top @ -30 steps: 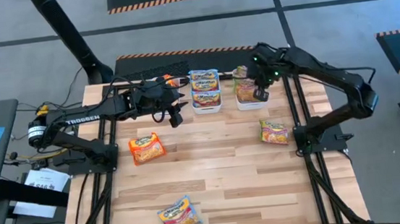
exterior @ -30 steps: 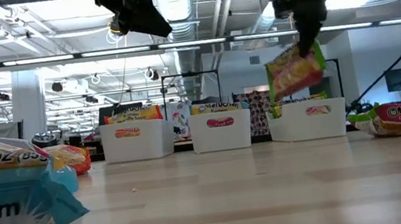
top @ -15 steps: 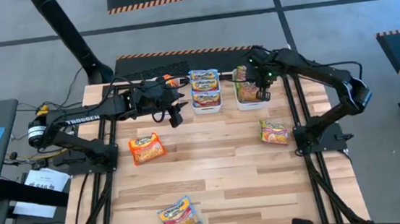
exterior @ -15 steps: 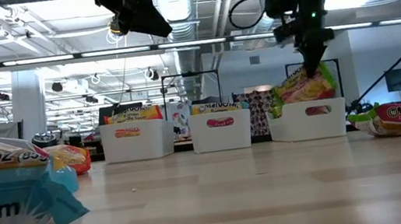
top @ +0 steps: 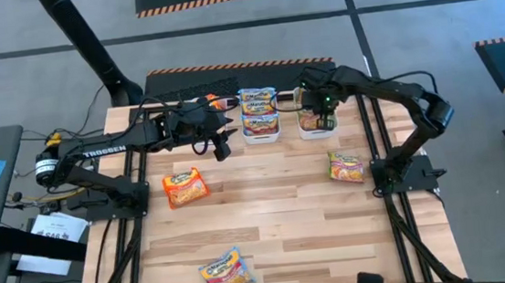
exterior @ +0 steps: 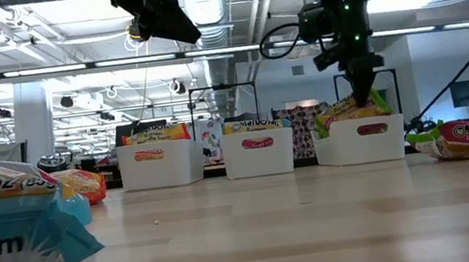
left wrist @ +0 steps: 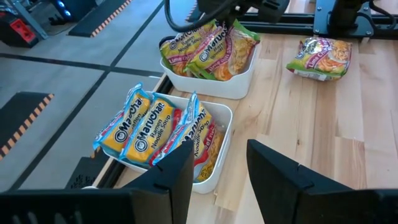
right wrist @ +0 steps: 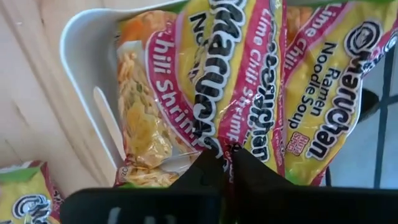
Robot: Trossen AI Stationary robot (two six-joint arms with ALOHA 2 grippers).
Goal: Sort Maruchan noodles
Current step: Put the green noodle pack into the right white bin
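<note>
- Left gripper [top: 221,144] hovers above the table just in front of the left bin [exterior: 159,164], fingers parted with nothing between them; judged to be waiting.
- Orange packet [top: 185,187] lies flat on the table on the left side, unsorted, near the left arm.
- Blue packet [top: 226,273] lies flat at the near edge of the table, well apart from both arms, unsorted.
- Left bin holds orange packets standing on edge, seen from the low view.
- Middle bin [top: 261,137] holds blue packets packed on edge, so several fit in 1 bin.
- Right bin [top: 318,133] holds green-pink Lime Chili Shrimp packets.
- Right gripper [right wrist: 222,155] is down over the right bin, fingers pinched on the edge of 1 green-pink packet [right wrist: 233,81]; the packet already rests among the others. Edge grip judged to let it slide in upright.
- Judgement: placement is nearly complete; release comes next.
- 1 more green-pink packet [top: 346,166] lies flat on the table's right side, unsorted, near the right arm's base.
</note>
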